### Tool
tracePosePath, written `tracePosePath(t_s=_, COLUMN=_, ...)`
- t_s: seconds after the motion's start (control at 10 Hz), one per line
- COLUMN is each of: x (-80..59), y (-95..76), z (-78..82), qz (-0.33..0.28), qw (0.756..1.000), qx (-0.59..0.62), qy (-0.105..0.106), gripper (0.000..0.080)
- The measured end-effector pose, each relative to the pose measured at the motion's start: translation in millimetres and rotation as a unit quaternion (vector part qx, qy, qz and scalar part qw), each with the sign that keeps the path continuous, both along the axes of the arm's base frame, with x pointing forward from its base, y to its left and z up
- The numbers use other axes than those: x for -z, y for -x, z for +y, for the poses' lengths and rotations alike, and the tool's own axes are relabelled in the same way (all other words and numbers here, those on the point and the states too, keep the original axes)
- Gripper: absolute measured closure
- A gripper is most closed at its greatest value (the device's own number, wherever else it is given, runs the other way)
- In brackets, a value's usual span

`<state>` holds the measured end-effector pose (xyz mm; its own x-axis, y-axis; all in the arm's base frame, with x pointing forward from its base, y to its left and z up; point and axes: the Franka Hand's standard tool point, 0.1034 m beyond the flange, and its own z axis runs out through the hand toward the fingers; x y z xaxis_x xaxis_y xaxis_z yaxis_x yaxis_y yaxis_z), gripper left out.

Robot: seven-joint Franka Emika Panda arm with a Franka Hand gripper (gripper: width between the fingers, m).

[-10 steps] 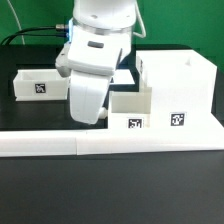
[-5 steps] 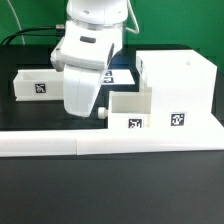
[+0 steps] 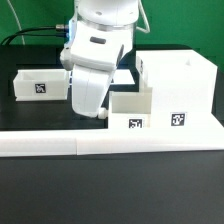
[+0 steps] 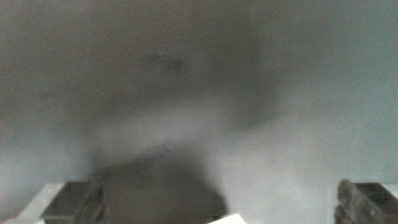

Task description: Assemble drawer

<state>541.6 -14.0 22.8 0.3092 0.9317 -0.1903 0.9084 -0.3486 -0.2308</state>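
A tall white drawer case (image 3: 185,85) stands at the exterior view's right. A small white drawer box (image 3: 132,104) with a marker tag sits against its left side. A second small drawer box (image 3: 38,82) with a tag lies at the left. My gripper (image 3: 101,113) hangs low, just left of the middle box, with its tips mostly hidden by the white hand. The wrist view is heavily blurred. It shows my two dark fingers (image 4: 71,205) far apart, with only a small white corner (image 4: 228,218) between them. I cannot tell what that corner belongs to.
A long white wall (image 3: 110,146) runs along the front of the black table. A black cable (image 3: 30,35) loops at the back left. The arm's body covers the middle of the table behind the boxes.
The arm swung toward the exterior view's left half a second ago and has come back right, with the hand now close beside the middle drawer box. The boxes have not moved.
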Motion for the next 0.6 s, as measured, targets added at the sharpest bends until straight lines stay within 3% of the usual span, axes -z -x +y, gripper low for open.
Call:
tracePosePath(t_s=0.3, x=0.2, y=-0.5, z=-1.9, qz=0.007, qw=1.0, qx=0.009, qy=0.007, gripper=0.015)
tracePosePath(t_s=0.6, x=1.6, y=0.8, z=-40.1, qz=0.015, qw=0.996, qx=-0.08, qy=-0.027, gripper=0.015)
